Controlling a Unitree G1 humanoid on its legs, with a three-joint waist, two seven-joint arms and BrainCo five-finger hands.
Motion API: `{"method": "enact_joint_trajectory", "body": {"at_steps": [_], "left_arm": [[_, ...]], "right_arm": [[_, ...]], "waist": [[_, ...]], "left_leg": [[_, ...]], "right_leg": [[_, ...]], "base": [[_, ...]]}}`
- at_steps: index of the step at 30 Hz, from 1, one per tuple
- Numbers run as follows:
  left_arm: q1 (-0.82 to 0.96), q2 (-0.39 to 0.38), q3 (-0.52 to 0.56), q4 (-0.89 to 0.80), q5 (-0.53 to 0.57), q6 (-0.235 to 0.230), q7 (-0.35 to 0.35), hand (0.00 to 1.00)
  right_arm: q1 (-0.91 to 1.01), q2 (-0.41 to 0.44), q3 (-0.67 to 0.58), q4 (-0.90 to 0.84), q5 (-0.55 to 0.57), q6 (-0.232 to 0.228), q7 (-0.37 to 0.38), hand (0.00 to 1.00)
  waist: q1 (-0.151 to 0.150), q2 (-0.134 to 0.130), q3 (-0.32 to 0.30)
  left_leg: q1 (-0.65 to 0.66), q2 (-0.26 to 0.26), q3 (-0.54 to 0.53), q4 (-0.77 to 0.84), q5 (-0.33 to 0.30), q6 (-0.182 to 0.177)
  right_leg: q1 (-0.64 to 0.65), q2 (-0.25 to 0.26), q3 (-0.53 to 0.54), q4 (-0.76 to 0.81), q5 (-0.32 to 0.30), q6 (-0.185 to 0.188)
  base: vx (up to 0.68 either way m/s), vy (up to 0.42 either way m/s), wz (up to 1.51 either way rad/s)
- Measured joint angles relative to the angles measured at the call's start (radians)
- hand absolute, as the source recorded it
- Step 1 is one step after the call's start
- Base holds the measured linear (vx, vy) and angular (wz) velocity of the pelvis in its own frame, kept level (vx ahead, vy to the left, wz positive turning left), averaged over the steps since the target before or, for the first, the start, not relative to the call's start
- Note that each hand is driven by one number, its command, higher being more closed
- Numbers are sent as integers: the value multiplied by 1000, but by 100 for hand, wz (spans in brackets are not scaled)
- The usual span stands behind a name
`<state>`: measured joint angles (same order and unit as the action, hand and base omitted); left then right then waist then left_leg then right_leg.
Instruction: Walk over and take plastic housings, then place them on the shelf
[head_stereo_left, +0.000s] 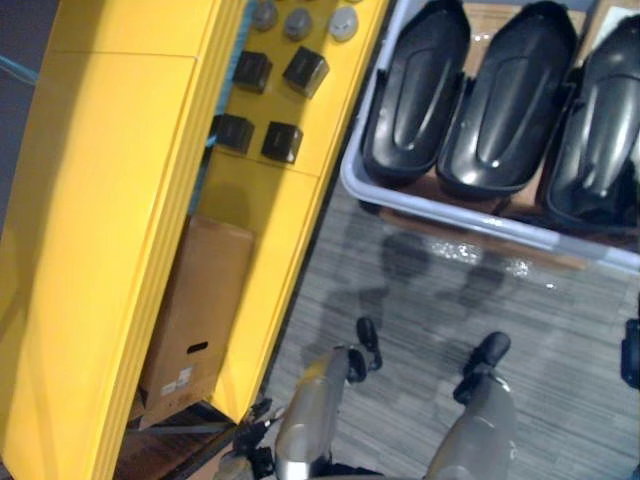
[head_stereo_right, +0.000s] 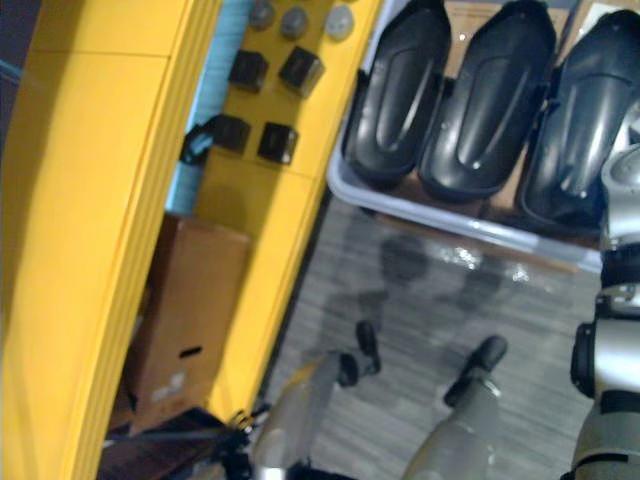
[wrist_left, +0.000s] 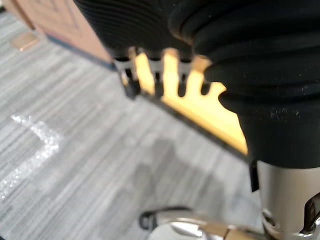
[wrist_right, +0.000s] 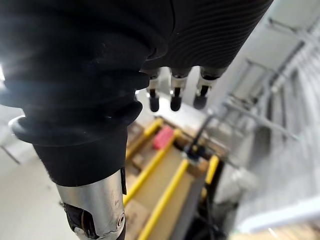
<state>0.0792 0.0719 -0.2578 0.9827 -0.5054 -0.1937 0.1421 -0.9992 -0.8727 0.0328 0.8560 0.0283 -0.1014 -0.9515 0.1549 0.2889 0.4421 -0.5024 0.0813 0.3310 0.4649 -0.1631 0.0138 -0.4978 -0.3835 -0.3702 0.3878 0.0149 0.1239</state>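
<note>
Yellow shelf (head_stereo_left: 100, 200): runs down the left of the frame, top to bottom. A cardboard box (head_stereo_left: 200, 310) is tucked in at its lower part.

Pale tray (head_stereo_left: 470, 224): upper right, on a brown support above the grey carpet floor (head_stereo_left: 450, 310). It holds three black plastic housings (head_stereo_left: 415, 90) (head_stereo_left: 510, 100) (head_stereo_left: 600, 130) side by side, long axes running up the frame. None is in either hand; all are well apart from the fingers.

Right arm (head_stereo_right: 600, 360): stands up the right edge of the frame, its upper end across the tray's near rim.

Right hand (wrist_right: 175, 95): fingers straight and released, grasping nothing (the tips point out into open room).

Left hand (wrist_left: 131, 86): fingers straight and loose, nothing in them, seen against the yellow shelf above the carpet.

Four small black boxes (head_stereo_left: 306, 70): on the shelf, upper centre, with grey discs (head_stereo_left: 297, 22) just above them at the top edge.
</note>
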Motion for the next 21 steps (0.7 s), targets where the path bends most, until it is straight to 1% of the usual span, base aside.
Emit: {"method": "enact_joint_trajectory", "body": {"at_steps": [1, 2, 3, 4, 6, 8, 9, 13, 15, 16, 17, 18, 19, 20, 21], "left_arm": [[0, 0, 0, 0, 0, 0, -1, 0], [0, 0, 0, 1, 0, 0, -1, 0], [0, 0, 0, 1, 0, 0, -1, 0], [0, 0, 0, 1, 0, 0, -1, 0], [0, 0, 0, 2, 0, 0, -3, 0], [0, 0, 0, 3, 0, -1, -5, 0], [0, 0, 0, 3, 0, -1, -5, 0], [-1, -1, 0, 7, -2, -2, -6, 0], [-2, -1, 1, 11, -6, -3, -6, 0], [-2, -1, 1, 13, -6, -2, -6, 0], [-3, 0, 1, 14, -6, -2, -6, 0], [-3, 0, 1, 16, -6, -2, -6, 0], [-7, -1, 1, 25, -6, -2, -7, 0], [-10, -1, 1, 30, -6, -1, -7, 0], [-16, -1, 1, 40, -6, -1, -8, 0]], "right_arm": [[4, 5, -1, 12, 5, 0, 12, 0], [17, 15, -4, 37, 31, 6, 38, 0], [23, 18, -4, 44, 40, 15, 46, 0], [33, 22, -4, 66, 50, 35, 62, 0], [48, 23, -10, 95, 87, 52, 90, 0], [56, 27, -28, 138, 128, 82, 124, 0], [58, 28, -30, 146, 134, 87, 127, 0], [82, 30, -32, 182, 178, 143, 188, 0], [92, 29, -31, 184, 186, 151, 217, 0], [92, 24, -31, 184, 195, 159, 248, 0], [93, 21, -31, 185, 195, 164, 265, 100], [94, 14, -31, 189, 195, 172, 294, 100], [95, 1, -29, 197, 194, 180, 340, 100], [95, -3, -28, 199, 194, 182, 356, 100], [95, -14, -27, 205, 192, 188, 389, 100]], "waist": [[0, 0, 0], [0, 0, 0], [0, 0, 0], [0, 0, 0], [0, 0, 0], [0, 0, 0], [0, 0, 0], [0, 0, 0], [-2, 0, 0], [-2, 0, 0], [-3, 0, 0], [-3, 0, 0], [-3, 0, 0], [-3, 0, 0], [-4, -1, 1]], "left_leg": [[0, 0, 0, 0, 0, 0], [0, 0, 0, 0, 0, 0], [0, 0, 0, 0, 0, 0], [-1, 0, 0, 0, 0, 0], [-3, 0, -2, 1, 0, 0], [-4, 0, -3, 2, 0, 0], [-4, 1, -3, 2, 0, 0], [-6, 2, -3, 5, -1, 0], [-7, 4, -2, 10, -4, 2], [-7, 8, -3, 20, -10, 2], [-7, 10, -4, 24, -13, 2], [-7, 12, -5, 28, -17, 2], [-9, 12, -6, 32, -22, 3], [-9, 12, -5, 32, -22, 3], [-9, 10, -6, 33, -22, 4]], "right_leg": [[0, 0, 0, 0, 0, 0], [0, 0, 0, 0, 0, 0], [0, 0, 0, 0, 0, 0], [0, 0, 0, 0, 0, 0], [0, 0, -2, 0, 0, 0], [0, 0, -3, 0, 0, 0], [0, 0, -3, 0, 0, 0], [0, 1, -3, 0, 0, 0], [1, 2, -3, 0, 0, 0], [5, 4, -3, 1, 0, 0], [8, 5, -3, 0, -1, 0], [10, 6, -4, 0, -1, 0], [11, 5, -4, 2, -1, 0], [12, 5, -4, 1, -1, 0], [12, 2, -4, 2, -1, 0]], "base": [[0, 0, 0], [0, 0, 0], [0, 0, 0], [0, 0, 0], [0, 0, 0], [0, 0, 0], [0, 0, 0], [0, 0, 0], [0, 0, 0], [0, 0, 0], [0, 0, 0], [0, 0, 0], [0, 0, 0], [0, 0, 0], [0, 0, 0]]}}
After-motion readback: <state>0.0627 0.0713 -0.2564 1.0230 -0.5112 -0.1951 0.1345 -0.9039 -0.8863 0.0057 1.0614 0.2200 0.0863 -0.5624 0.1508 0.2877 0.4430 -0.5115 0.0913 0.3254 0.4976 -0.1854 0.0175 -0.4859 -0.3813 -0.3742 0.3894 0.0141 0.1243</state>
